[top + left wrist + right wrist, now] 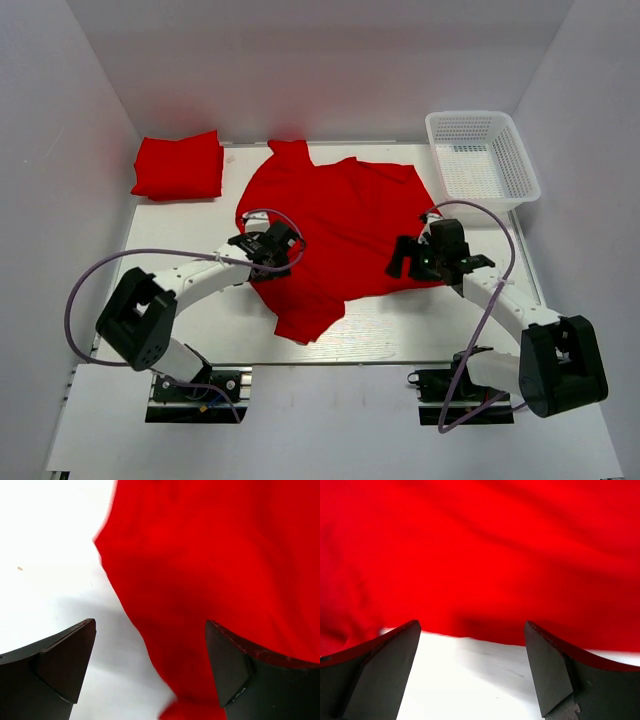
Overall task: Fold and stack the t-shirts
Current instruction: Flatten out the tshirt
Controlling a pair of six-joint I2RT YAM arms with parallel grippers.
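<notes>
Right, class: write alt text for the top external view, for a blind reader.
A crumpled red t-shirt lies spread on a white table, the left gripper and right gripper open at its near edges. A folded red t-shirt sits far left, a white mesh basket far right.

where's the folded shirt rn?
Top view: the folded t-shirt lies in the far-left corner of the table, just left of the spread-out t-shirt, opposite the white basket.
</notes>
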